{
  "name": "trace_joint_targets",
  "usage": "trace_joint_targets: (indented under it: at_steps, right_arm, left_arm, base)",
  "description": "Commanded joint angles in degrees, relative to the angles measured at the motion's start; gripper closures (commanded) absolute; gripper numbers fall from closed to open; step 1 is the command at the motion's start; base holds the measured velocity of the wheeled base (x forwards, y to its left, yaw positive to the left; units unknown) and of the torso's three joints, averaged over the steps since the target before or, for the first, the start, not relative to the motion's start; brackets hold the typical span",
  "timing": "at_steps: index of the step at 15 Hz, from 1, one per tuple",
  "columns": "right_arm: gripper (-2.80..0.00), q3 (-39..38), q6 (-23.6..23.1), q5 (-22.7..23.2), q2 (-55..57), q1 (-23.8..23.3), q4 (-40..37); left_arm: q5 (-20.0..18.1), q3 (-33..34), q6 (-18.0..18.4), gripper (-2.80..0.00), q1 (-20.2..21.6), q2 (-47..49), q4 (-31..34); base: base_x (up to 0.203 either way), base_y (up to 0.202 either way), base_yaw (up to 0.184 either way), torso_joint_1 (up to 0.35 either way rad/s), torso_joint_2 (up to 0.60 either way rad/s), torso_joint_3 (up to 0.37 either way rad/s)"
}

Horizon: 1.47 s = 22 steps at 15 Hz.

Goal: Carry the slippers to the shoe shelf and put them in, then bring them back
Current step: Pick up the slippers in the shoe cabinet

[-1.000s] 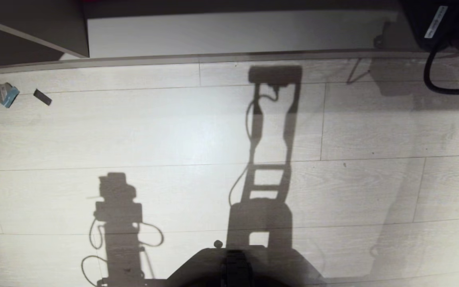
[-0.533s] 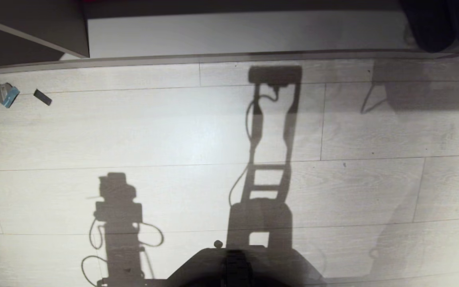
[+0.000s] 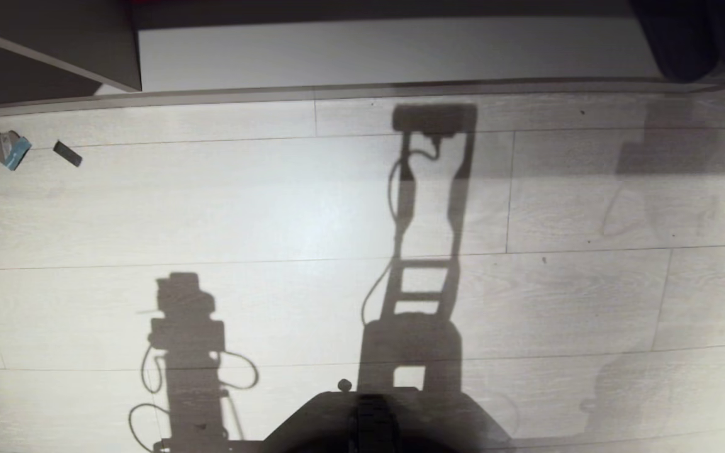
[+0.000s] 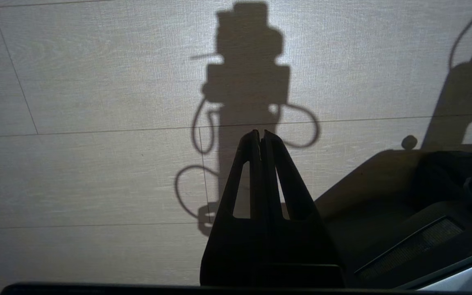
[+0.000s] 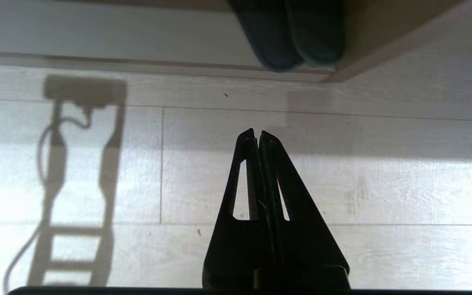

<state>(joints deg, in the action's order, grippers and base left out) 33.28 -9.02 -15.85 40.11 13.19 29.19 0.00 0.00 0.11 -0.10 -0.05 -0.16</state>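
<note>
So the slippers (image 5: 289,37) are sitting side by side on the pale base board of the shoe shelf (image 5: 96,32), tucked in at its right end, toes poking toward the front edge. In the head view they're just dark shapes (image 3: 693,38) in the top right corner. The right gripper (image 5: 258,135) is hanging over the wood floor (image 5: 383,184) in front of the shelf, jaws pressed together, holding nothing. The left gripper (image 4: 260,135) is parked over the floor beside the robot's base (image 4: 404,205), also closed and empty.
</note>
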Motion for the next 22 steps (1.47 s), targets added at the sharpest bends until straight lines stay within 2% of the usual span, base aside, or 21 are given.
trace_joint_targets:
  at_steps: [1, 3, 5, 8, 10, 12, 14, 16, 17, 19, 20, 22]
  right_arm:
    - [0.0, -5.4, -0.2, 1.4, -11.3, -0.1, -0.4]
    - [0.0, -9.7, -0.1, 2.5, -16.9, -1.5, -2.6]
    - [0.0, -11.9, 0.5, 3.0, -21.1, -5.2, -5.0]
    - [0.0, -16.3, 5.1, 3.1, -25.1, -10.3, -6.2]
    - [0.0, -18.5, 5.0, 5.7, -29.4, -11.8, -8.7]
    - [0.0, -21.1, 4.9, 8.8, -35.3, -12.6, -16.0]
    - [0.0, -25.7, 4.8, 9.8, -39.9, -12.8, -22.0]
    - [0.0, -31.5, 4.7, 10.5, -40.1, -12.9, -23.3]
    - [0.0, -33.2, 4.6, 12.3, -40.1, -12.9, -24.5]
    - [0.0, -33.3, 4.5, 15.6, -40.1, -12.9, -27.7]
    - [0.0, -33.2, 3.0, 16.4, -40.1, -12.9, -29.9]
    - [0.0, -33.3, 2.7, 16.6, -40.1, -12.9, -29.0]
  left_arm:
    - [0.0, 0.0, 0.0, 0.0, 0.0, 0.0, 0.0]
    - [0.0, 0.0, 0.0, 0.0, 0.0, 0.0, 0.0]
    - [0.0, 0.0, 0.0, 0.0, 0.0, 0.0, 0.0]
    - [0.0, 0.0, 0.1, 0.0, 0.0, 0.0, 0.0]
    - [0.0, 0.0, 0.1, 0.0, 0.0, 0.0, 0.0]
    - [0.0, 0.0, 0.1, 0.0, 0.0, 0.0, 0.0]
    - [0.0, 0.0, 0.1, 0.0, 0.0, 0.0, 0.0]
    - [0.0, 0.0, 0.0, 0.0, 0.0, 0.0, 0.0]
    - [0.0, 0.0, 0.0, 0.0, 0.0, 0.0, 0.0]
    - [0.0, 0.0, 0.1, 0.0, 0.0, 0.0, 0.0]
    - [0.0, 0.0, 0.1, 0.0, 0.0, 0.0, 0.0]
    - [0.0, 0.0, 0.1, 0.0, 0.0, 0.0, 0.0]
  base:
    - [0.0, 0.0, 0.0, 0.0, 0.0, 0.0]
    - [0.0, 0.0, 0.0, 0.0, 0.0, 0.0]
    - [0.0, 0.0, 0.0, 0.0, 0.0, 0.0]
    - [0.0, 0.0, 0.0, 0.0, 0.0, 0.0]
    - [0.0, 0.0, 0.0, 0.0, 0.0, 0.0]
    - [0.0, 0.0, 0.0, 0.0, 0.0, 0.0]
    - [0.0, 0.0, 0.0, 0.0, 0.0, 0.0]
    - [0.0, 0.0, 0.0, 0.0, 0.0, 0.0]
    - [0.0, 0.0, 0.0, 0.0, 0.0, 0.0]
    - [0.0, 0.0, 0.0, 0.0, 0.0, 0.0]
    - [0.0, 0.0, 0.0, 0.0, 0.0, 0.0]
    - [0.0, 0.0, 0.0, 0.0, 0.0, 0.0]
